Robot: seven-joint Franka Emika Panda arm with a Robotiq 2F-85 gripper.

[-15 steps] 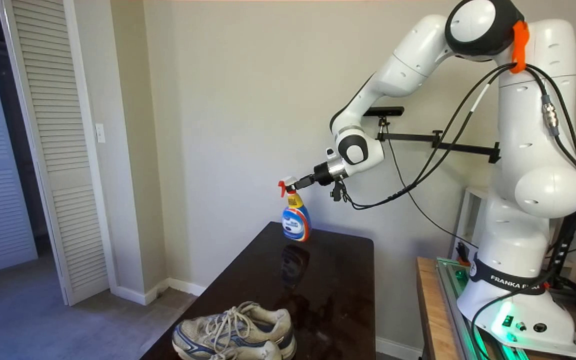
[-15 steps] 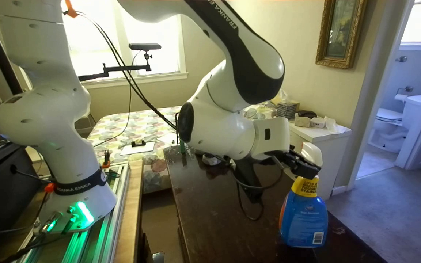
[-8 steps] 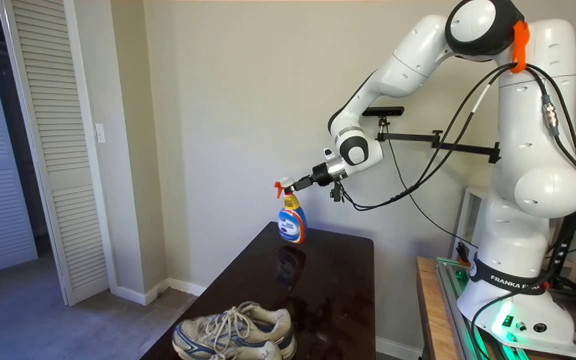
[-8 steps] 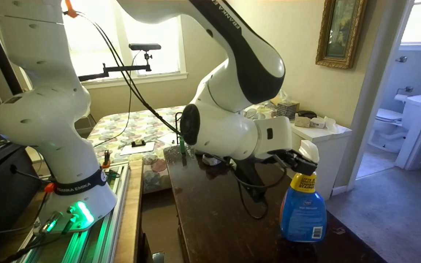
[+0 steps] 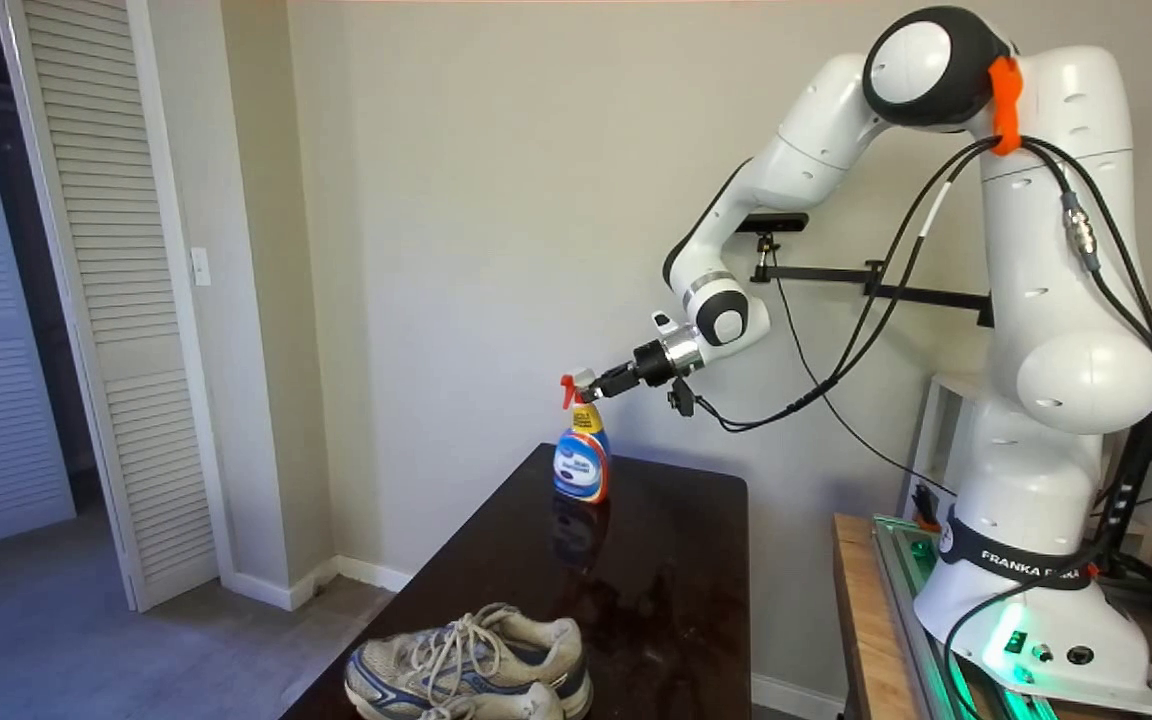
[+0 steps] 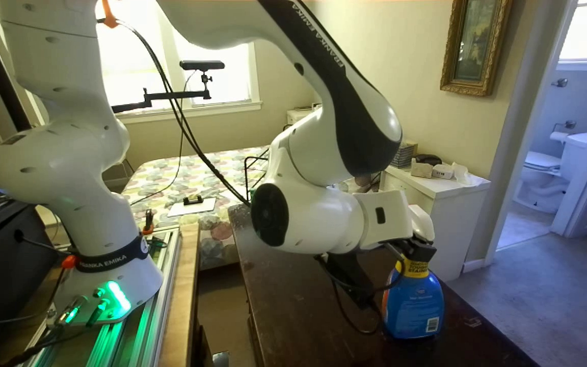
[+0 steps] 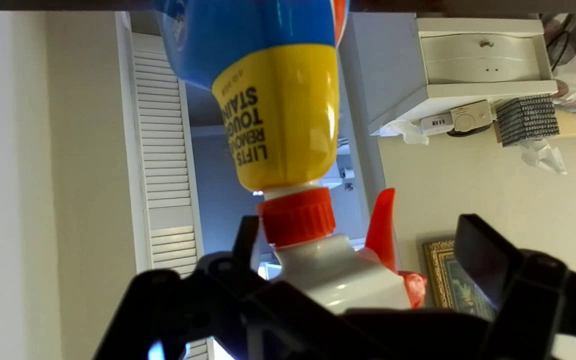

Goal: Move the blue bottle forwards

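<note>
The blue bottle (image 5: 581, 465), a spray bottle with a yellow neck label and red collar, stands on the dark table (image 5: 681, 580) in an exterior view. Its blue body (image 6: 415, 308) shows the barcode side from the opposite camera. My gripper (image 5: 588, 392) is at the height of its white spray head. In the wrist view, inverted, the jaws of my gripper (image 7: 360, 235) stand wide, with the spray head (image 7: 340, 275) between them. The left finger lies close beside the red collar (image 7: 298, 217); whether they touch I cannot tell. A clear gap separates the right finger from the red trigger (image 7: 382, 230).
A pair of worn sneakers (image 5: 476, 665) sits at the table's opposite end from the bottle. A cable loop (image 6: 342, 306) hangs under the wrist, low over the table. Beyond the table is a white cabinet (image 6: 441, 204) with small items on top.
The gripper and wrist have come down a little. The bottle has shifted slightly along the table, towards the sneakers' end, and its top has sunk with the gripper.
</note>
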